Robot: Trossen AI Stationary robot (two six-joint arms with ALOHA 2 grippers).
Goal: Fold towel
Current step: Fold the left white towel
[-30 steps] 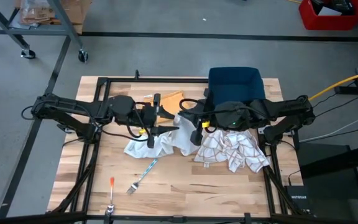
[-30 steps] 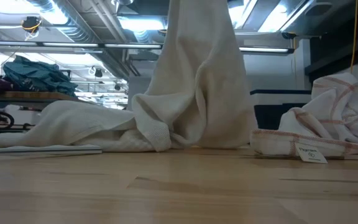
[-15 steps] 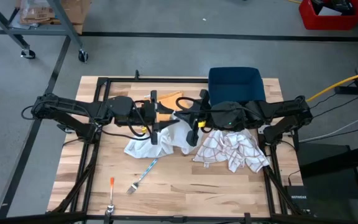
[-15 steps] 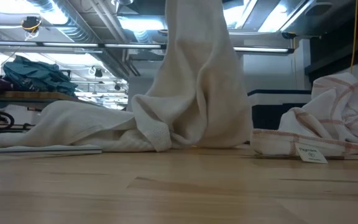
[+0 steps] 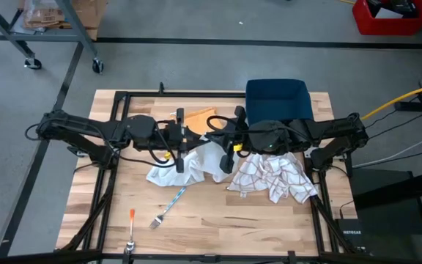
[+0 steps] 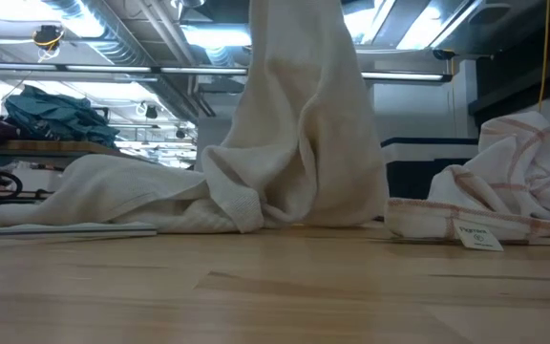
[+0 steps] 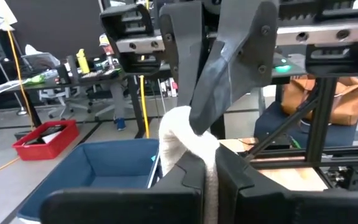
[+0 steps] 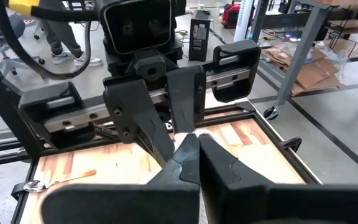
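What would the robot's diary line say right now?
left gripper: shut on white towel | right gripper: shut on white towel | towel lifted mid-table | striped towel: untouched

overhead view straight down, low view level across table, wrist cameras facing each other closely

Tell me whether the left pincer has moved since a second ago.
Hardly. In the high view the left pincer has stayed in about the same place, but has shut on the white towel.

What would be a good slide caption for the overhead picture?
Both grippers, left and right, pinch the white towel above the wooden table, a checked towel beside.
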